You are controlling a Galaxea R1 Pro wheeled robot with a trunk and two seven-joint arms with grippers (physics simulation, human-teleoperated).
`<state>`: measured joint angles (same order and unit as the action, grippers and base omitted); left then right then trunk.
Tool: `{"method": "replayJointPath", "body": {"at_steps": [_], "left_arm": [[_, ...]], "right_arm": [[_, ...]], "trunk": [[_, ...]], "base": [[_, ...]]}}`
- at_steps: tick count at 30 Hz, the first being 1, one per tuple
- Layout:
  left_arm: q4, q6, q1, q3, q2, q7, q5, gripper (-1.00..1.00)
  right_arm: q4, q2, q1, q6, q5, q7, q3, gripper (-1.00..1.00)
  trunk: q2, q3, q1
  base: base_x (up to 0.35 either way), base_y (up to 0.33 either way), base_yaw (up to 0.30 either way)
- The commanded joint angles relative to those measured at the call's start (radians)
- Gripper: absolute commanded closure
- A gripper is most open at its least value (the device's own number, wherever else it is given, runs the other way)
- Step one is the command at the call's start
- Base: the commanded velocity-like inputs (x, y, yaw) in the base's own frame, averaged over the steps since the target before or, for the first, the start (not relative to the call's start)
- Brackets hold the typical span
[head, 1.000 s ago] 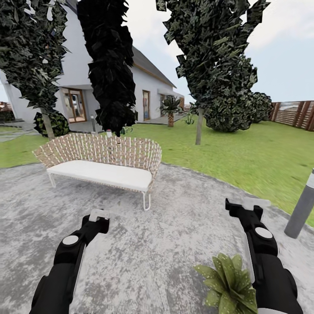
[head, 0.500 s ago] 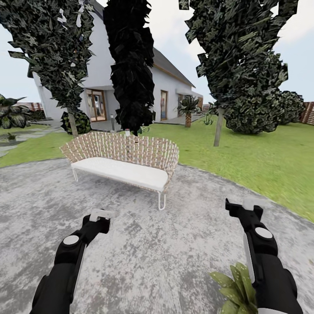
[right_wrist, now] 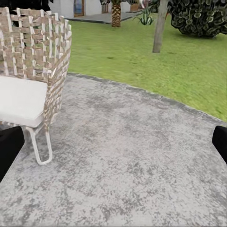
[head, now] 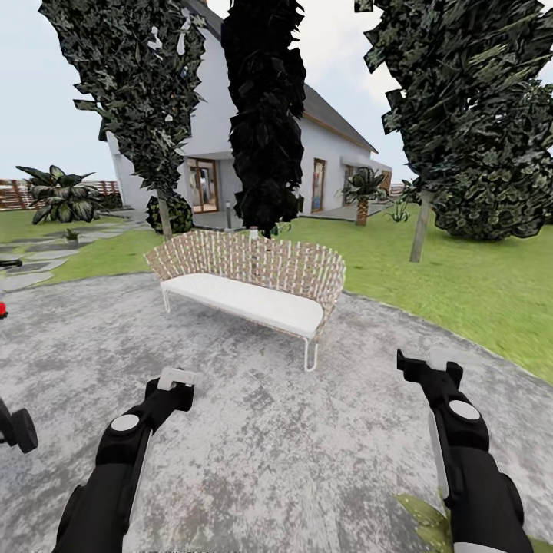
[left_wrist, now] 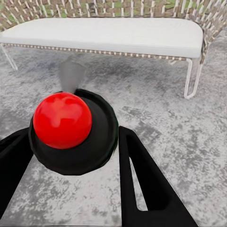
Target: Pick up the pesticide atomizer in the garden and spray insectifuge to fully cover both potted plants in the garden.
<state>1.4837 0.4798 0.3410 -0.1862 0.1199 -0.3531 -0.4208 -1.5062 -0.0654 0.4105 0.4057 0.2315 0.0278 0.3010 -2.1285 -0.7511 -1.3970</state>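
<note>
Left gripper holds the atomizer, right hangs spread and empty over the grey patio (head: 253,438), bench (head: 253,288) ahead, one potted plant's (head: 430,513) leaves at right arm; pot hidden.

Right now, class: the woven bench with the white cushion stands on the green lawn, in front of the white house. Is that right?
Not quite. The woven bench stands on the grey paved patio, not the lawn; the head view shows it. The white cushion and the white house behind are right.
</note>
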Motion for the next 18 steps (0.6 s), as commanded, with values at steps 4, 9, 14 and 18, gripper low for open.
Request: {"method": "replayJointPath", "body": {"at_steps": [4,9,14,18], "left_arm": [[0.001,0.002,0.001,-0.005,0.001,-0.010,-0.010,1.00],[0.001,0.002,0.001,-0.008,0.001,-0.010,-0.010,1.00],[0.001,0.002,0.001,-0.008,0.001,-0.010,-0.010,1.00],[0.001,0.002,0.001,-0.004,0.001,-0.010,-0.011,1.00]], "right_arm": [[-0.002,-0.001,0.001,0.005,0.008,0.003,0.001,-1.00],[-0.002,-0.001,0.001,0.005,0.008,0.003,0.001,-1.00],[-0.002,-0.001,0.001,0.005,0.008,0.003,0.001,-1.00],[-0.002,-0.001,0.001,0.005,0.008,0.003,0.001,-1.00]], "trunk": [[-0.001,-0.001,0.000],[-0.001,-0.001,0.000],[-0.001,-0.001,0.000],[-0.001,-0.001,0.000]], "base": [[0.027,0.000,0.248],[0.171,0.101,0.244],[0.250,0.193,0.235],[0.252,0.177,0.224]]}}
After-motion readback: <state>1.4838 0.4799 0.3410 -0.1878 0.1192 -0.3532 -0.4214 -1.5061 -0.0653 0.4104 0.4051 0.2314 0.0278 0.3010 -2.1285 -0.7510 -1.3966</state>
